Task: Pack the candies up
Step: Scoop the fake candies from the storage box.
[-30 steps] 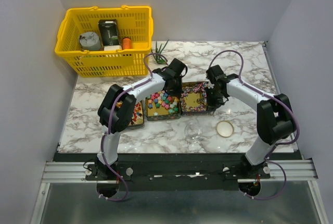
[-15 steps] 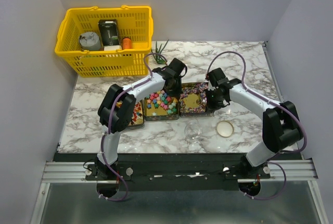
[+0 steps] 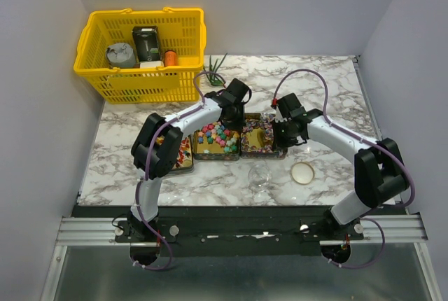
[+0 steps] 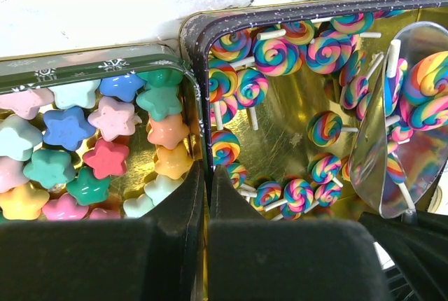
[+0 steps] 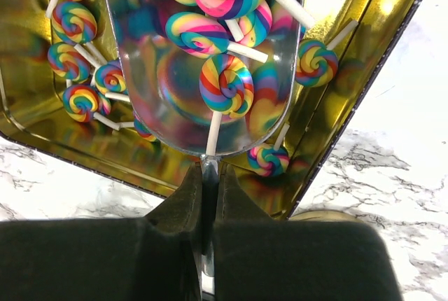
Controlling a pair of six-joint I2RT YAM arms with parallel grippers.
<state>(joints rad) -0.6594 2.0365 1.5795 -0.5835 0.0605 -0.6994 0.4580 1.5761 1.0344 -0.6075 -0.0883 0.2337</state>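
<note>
Top external: three square tins in a row on the marble table (image 3: 329, 91). Left tin (image 3: 182, 169) is mostly under the left arm, star tin (image 3: 217, 158) is in the middle, lollipop tin (image 3: 262, 152) on the right, with the middle and right tins touching. The candies are all in tins: pastel star candies (image 4: 66, 126) fill the middle one, and rainbow swirl lollipops (image 4: 276, 52) lie scattered over the right tin's gold floor. Left gripper (image 4: 207, 175) has one finger inside each tin, jaws narrow and pinching the lollipop tin's left wall right where it meets the star tin. Right gripper (image 5: 208, 168) has its jaws closed tight on the thin handle of a shiny scoop (image 5: 168, 84). The scoop is held up over the lollipop tin near its right wall and carries several lollipops. A round gold lid (image 3: 302, 172) and a clear glass (image 3: 260, 173) stand on the table just in front of the tins, near each other. A yellow basket (image 3: 143, 84) is at the far left corner.
</note>
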